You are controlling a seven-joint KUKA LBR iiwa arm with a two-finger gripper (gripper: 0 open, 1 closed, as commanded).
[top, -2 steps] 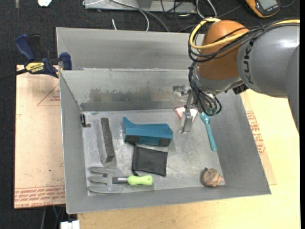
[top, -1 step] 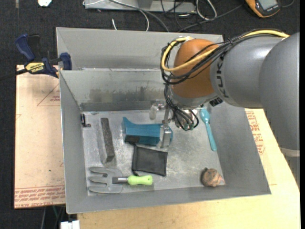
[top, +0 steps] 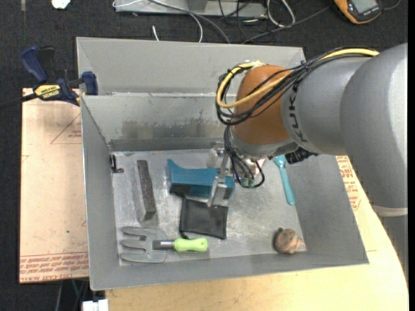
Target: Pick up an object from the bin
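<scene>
My gripper [top: 219, 192] hangs low in the middle of the bin, its fingertips at the right end of a teal blue block-shaped thing [top: 188, 177]. Whether the fingers close on it I cannot tell. A flat black square pad [top: 203, 219] lies just below the fingertips, partly under them. To the right of the gripper a thin light-blue stick [top: 285, 181] lies on the bin floor.
A long grey bar [top: 146, 190] lies at the left. A grey fork-shaped tool with a green handle [top: 162, 245] rests near the front wall. A brownish lump [top: 288, 240] sits at the front right. The arm with its orange cover and cables overhangs the bin's right.
</scene>
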